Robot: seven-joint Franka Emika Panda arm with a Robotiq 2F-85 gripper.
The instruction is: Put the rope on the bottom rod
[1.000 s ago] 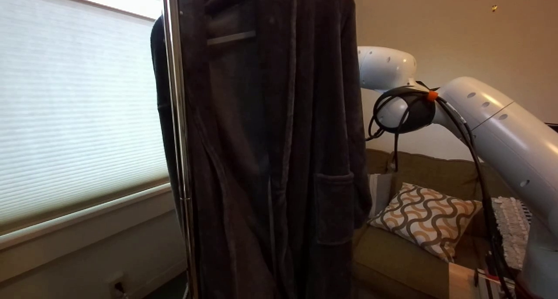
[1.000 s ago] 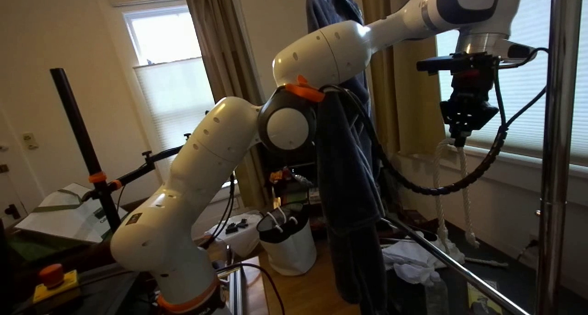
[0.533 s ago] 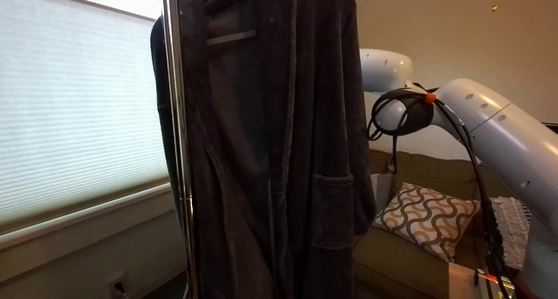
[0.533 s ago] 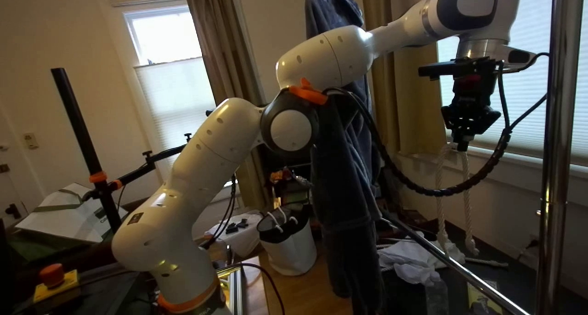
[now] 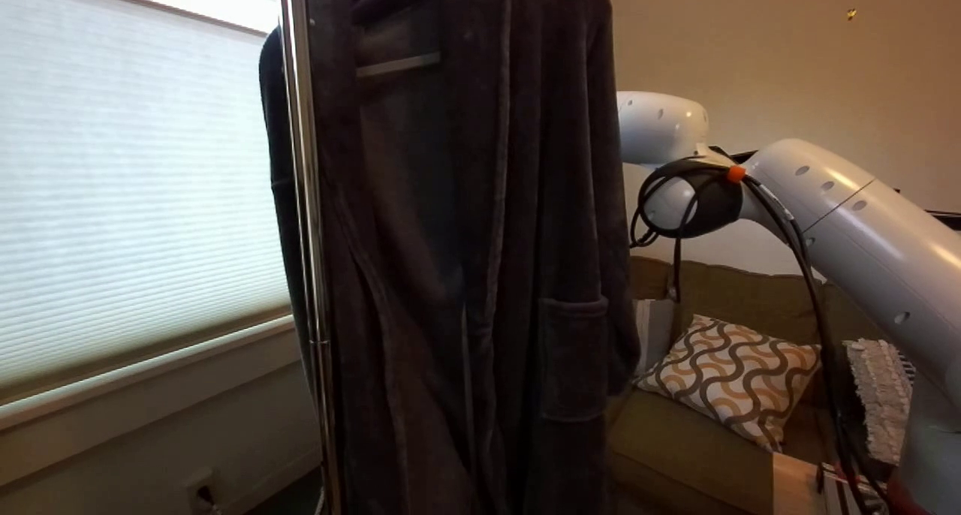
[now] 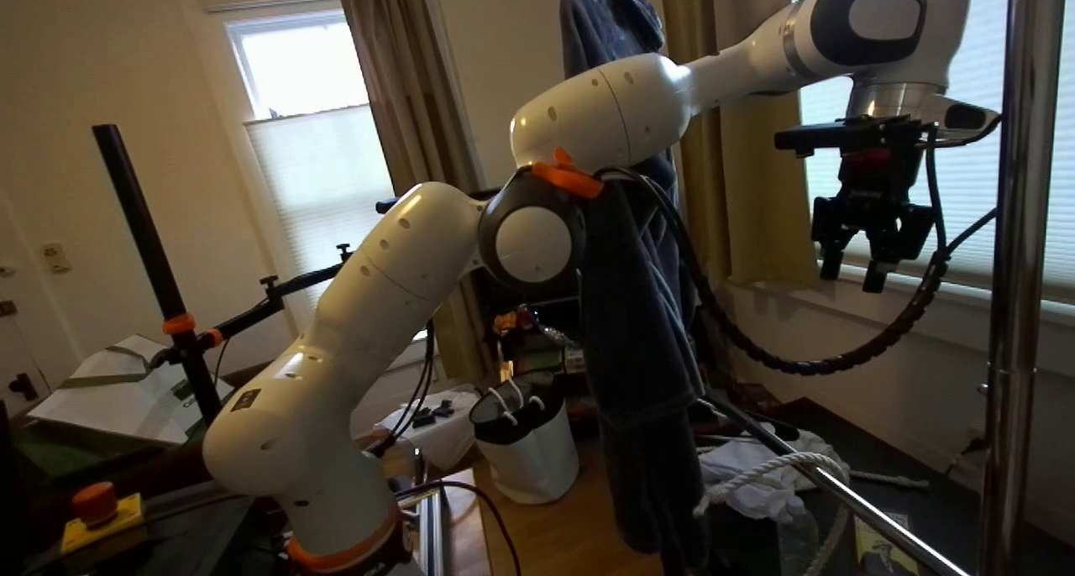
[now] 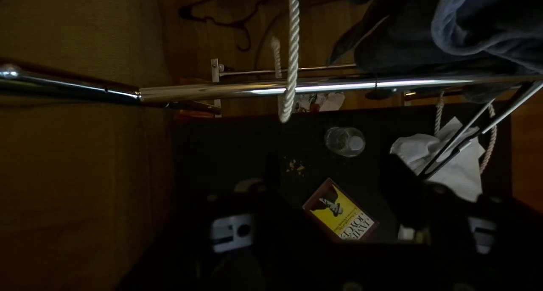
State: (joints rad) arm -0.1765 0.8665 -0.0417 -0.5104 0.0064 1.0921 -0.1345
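One white twisted rope point(image 7: 293, 40) lies over the bottom rod point(image 7: 237, 90), touching it, with its long axis nearly square across the rod in the wrist view. In an exterior view one length juts sideways from the rod, close to level, its tip showing just beside the charcoal robe point(image 6: 642, 349), while another length drops below the rod. Above the rod hangs the gripper point(image 6: 852, 275), its fingers point(image 6: 876, 274) parted; the rope is beneath it, well apart. The robe hangs near the rod, whether touching it I cannot tell; its patch pocket point(image 5: 574, 361) shows in an exterior view alone. Below the rod, on the dark bench point(image 7: 220, 151), are a clear bottle point(image 7: 341, 142) and, farther from the rod, a yellow-covered book point(image 7: 339, 212); only the wrist view lets its lettering, James Joyce, be read. Across the rod from these, a dark hanger point(image 7: 232, 25) shows in the wrist view alone. Farthest off, a patterned pillow point(image 5: 739, 376) on a sofa point(image 5: 683, 440) shows in an exterior view alone.
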